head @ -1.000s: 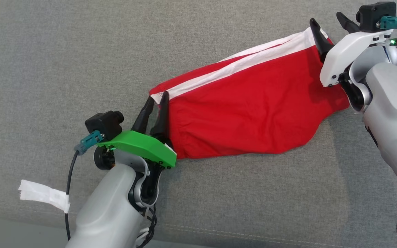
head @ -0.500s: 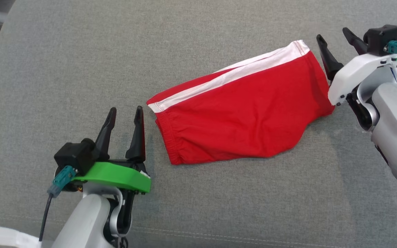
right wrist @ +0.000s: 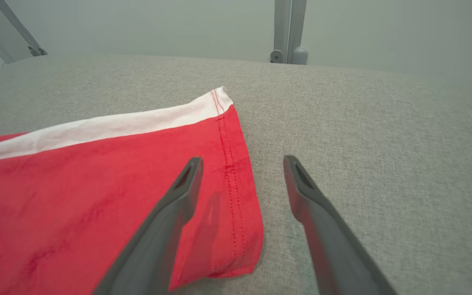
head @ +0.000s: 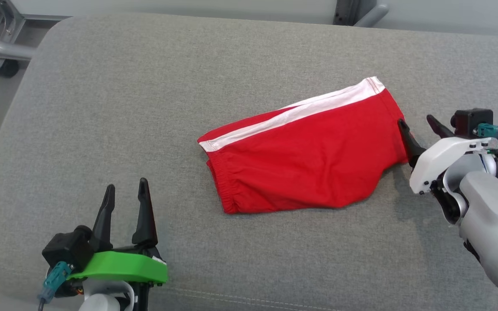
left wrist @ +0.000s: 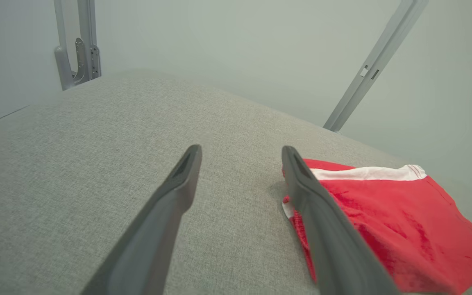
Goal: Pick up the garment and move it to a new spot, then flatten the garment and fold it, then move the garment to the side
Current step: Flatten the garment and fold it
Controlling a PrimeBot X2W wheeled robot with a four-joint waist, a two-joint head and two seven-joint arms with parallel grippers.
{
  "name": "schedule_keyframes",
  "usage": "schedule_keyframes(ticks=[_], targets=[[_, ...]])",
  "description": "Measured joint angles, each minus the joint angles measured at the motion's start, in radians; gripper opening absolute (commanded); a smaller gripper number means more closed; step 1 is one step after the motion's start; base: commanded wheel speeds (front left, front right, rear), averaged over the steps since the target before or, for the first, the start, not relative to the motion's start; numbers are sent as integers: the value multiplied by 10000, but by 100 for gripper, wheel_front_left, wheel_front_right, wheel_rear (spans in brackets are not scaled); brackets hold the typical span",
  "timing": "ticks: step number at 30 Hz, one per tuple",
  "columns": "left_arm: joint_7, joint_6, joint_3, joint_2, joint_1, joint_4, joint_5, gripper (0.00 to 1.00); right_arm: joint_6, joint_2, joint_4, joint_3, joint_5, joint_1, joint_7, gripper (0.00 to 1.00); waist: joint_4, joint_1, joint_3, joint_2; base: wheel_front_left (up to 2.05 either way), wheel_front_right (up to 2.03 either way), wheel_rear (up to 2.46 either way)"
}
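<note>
Jaws on both arms are spread wide and nothing is held in either: the left gripper is poised over bare upholstery, well apart from the cloth. The right gripper is set at the leg end of the garment, one finger over red fabric and the other over the grey surface; whether the cloth is touched cannot be told. The red shorts are laid flat near the middle of the grey cushion, slantwise, with the waistband towards the robot's left and the hem towards its right. A soft, matte knit is suggested by the faint creases, and a white stripe is carried along the far edge. The waistband is gathered and puckered; the hem is finished with a double row of stitching. The garment is judged to be light, limp and in no way fragile, so sagging and bunching would be expected if it were lifted from one point. A two-point hold is therefore favoured, at a waistband corner and at the hem, where the thicker seams give firmer purchase. The layers appear doubled, so the top layer alone could be pinched and the lower one left behind. The cushion's coarse weave is likely to grip, and dragging could ruck the cloth.
</note>
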Motion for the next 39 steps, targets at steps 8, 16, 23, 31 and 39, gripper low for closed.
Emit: schedule_keyframes(ticks=[8,16,23,31,39], targets=[[0,-81,151,-192,215,-82,107,100,0,297,1271,-370,608,80,249,100,618,0,-71,0,0,0,0],[0,-190,270,-330,221,-17,272,100,-2,731,2199,-570,1208,-52,1175,100,1062,0,-21,0,0,0,0],[0,-265,391,-401,271,56,359,100,-10,959,2366,-518,1513,-151,1944,67,1102,0,-42,0,0,0,0],[0,-334,453,-453,271,132,453,100,-8,1241,2439,-422,1605,-240,1620,0,1035,0,-7,0,0,0,0],[0,-401,495,-445,309,173,541,100,-10,1321,2013,-502,2011,-29,1045,0,748,0,-155,0,0,0,0]])
